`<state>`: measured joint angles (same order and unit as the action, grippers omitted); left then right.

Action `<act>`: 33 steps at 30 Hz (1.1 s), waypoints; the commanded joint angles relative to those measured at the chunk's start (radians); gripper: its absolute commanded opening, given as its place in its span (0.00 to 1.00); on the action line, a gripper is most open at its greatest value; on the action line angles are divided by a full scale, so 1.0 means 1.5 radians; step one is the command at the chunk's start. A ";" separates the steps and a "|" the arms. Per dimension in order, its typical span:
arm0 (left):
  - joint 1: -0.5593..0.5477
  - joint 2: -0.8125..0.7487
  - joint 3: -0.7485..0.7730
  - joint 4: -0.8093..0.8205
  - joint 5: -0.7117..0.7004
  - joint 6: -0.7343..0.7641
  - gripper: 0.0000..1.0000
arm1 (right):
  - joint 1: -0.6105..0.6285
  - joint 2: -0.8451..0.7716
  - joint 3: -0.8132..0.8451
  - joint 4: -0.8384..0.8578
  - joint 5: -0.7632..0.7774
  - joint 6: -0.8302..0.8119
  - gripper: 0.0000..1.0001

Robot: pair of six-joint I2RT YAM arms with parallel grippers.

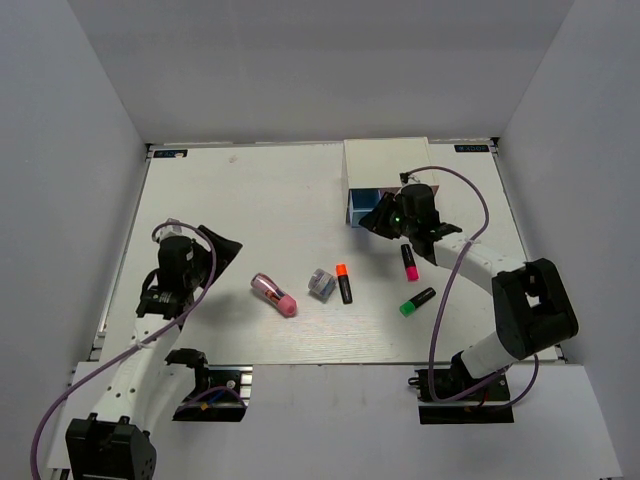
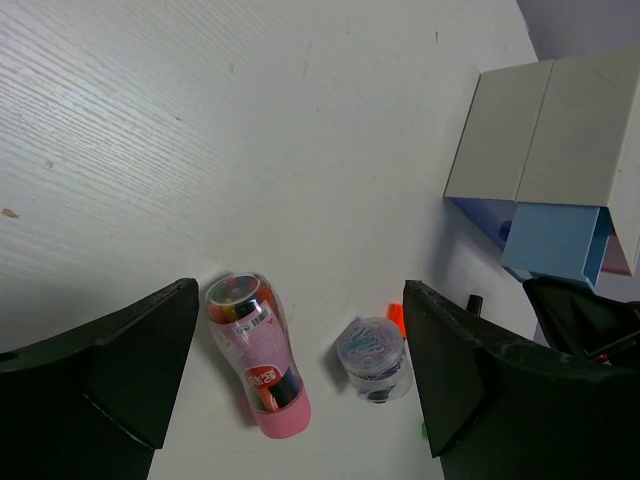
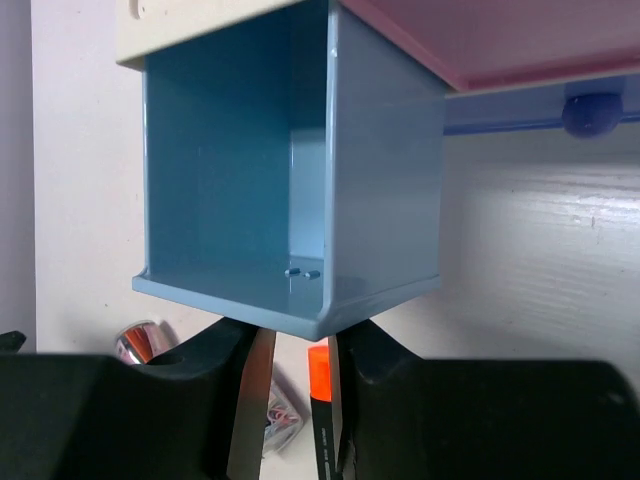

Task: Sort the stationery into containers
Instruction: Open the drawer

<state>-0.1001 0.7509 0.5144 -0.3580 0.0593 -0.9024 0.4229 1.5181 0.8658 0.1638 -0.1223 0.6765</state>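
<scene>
Top external: the stationery is seen loose on the table (image 1: 250, 190), none of it in the white box (image 1: 390, 165) at the back edge. A pink cylinder (image 2: 255, 355) and a small clear tub of clips (image 2: 372, 358) are laid near the middle, with an orange highlighter (image 1: 343, 283) just beside the tub. A pink highlighter (image 1: 409, 262) and a green highlighter (image 1: 417, 301) are placed further right.

Right wrist: the blue drawer (image 3: 240, 180) is pulled out, nothing in it. The right gripper (image 3: 298, 360) is set at its front lip, fingers narrowed; whether the knob is pinched cannot be told.

Left wrist: the left gripper (image 2: 300, 300) is spread wide above the cylinder, nothing held.
</scene>
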 commanded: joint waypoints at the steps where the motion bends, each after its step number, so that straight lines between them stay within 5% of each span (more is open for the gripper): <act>1: -0.002 0.016 -0.008 0.007 0.025 -0.020 0.93 | 0.012 -0.018 -0.017 -0.019 -0.012 0.013 0.18; 20: -0.008 0.108 0.046 -0.082 0.059 -0.050 0.96 | 0.028 -0.054 -0.061 -0.022 -0.014 0.035 0.19; 25: -0.008 0.114 0.046 -0.089 0.071 -0.056 0.97 | 0.028 -0.057 -0.071 -0.011 -0.016 0.033 0.48; 33: -0.008 0.126 0.058 -0.088 0.101 -0.037 1.00 | 0.026 -0.067 -0.089 -0.006 -0.037 0.017 0.67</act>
<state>-0.1078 0.9321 0.5518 -0.4961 0.1684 -0.9798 0.4587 1.4460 0.7395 0.1490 -0.1501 0.7193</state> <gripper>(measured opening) 0.988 0.665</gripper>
